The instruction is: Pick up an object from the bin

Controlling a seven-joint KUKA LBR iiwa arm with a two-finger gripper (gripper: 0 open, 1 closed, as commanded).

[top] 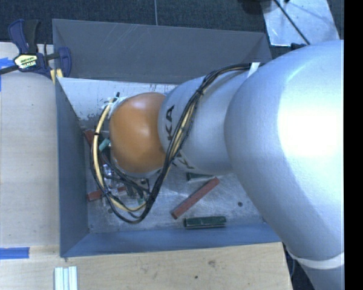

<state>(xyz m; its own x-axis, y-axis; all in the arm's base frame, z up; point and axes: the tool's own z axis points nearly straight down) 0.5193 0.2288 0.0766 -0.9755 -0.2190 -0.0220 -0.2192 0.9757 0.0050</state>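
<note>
The arm (278,132) takes up the right half of the camera view. It reaches in from the right and bends down into the grey bin (72,180), so its bulk covers much of the bin floor. The orange cover (136,132) on its wrist sits over the left part of the bin. Black and yellow cables (139,213) loop out below the cover, slack enough to let the wrist turn.

The hand (120,186) is under that cover, low down near the floor on the left side. This looks like the reach-down stage of a pick. The cover and cables screen the hand from above, so I cannot tell whether it is wide, narrow or already holding something.

On the open floor to its right lies a reddish-brown stick (195,199), set at a slant. Just below it, along the near wall, lies a dark green bar (204,222). Both are apart from the hand and lie flat, so they look untouched.

The closest thing to the hand is a small reddish scrap (95,196) by the left wall. It is probably the target, though something hidden beneath the wrist could be the target instead. A second reddish bit (88,136) shows further up the same wall, half behind the cables.
</note>
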